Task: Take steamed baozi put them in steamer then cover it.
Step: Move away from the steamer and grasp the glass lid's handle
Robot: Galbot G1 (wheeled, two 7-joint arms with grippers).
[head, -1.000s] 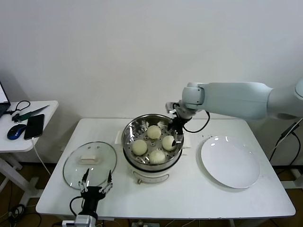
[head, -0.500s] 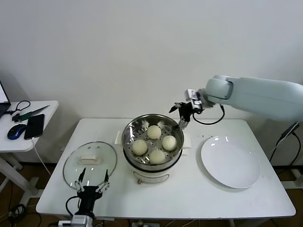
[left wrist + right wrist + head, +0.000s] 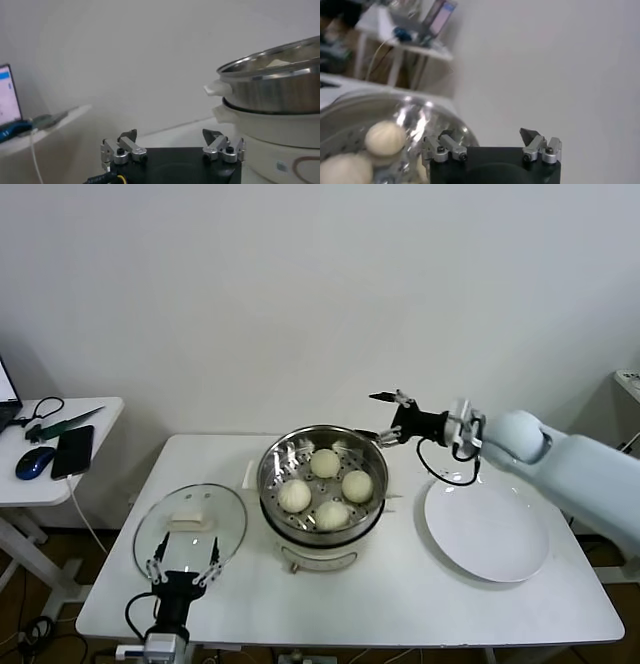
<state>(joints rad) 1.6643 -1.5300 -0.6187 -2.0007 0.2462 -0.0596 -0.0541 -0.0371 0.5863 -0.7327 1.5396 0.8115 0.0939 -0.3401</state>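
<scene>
four steamed baozi [image 3: 323, 488] sit in the steamer [image 3: 322, 446]. right gripper [image 3: 381, 416] above its far rim, released, empty. left gripper [image 3: 182, 562] released at the cover [image 3: 190, 522].

The right arm reaches in from the right edge toward centre frame, its tool [image 3: 385, 416] spread wide and empty (held sideways). The left tool [image 3: 184, 559], low at lower left, points upward, fingers apart.
</scene>
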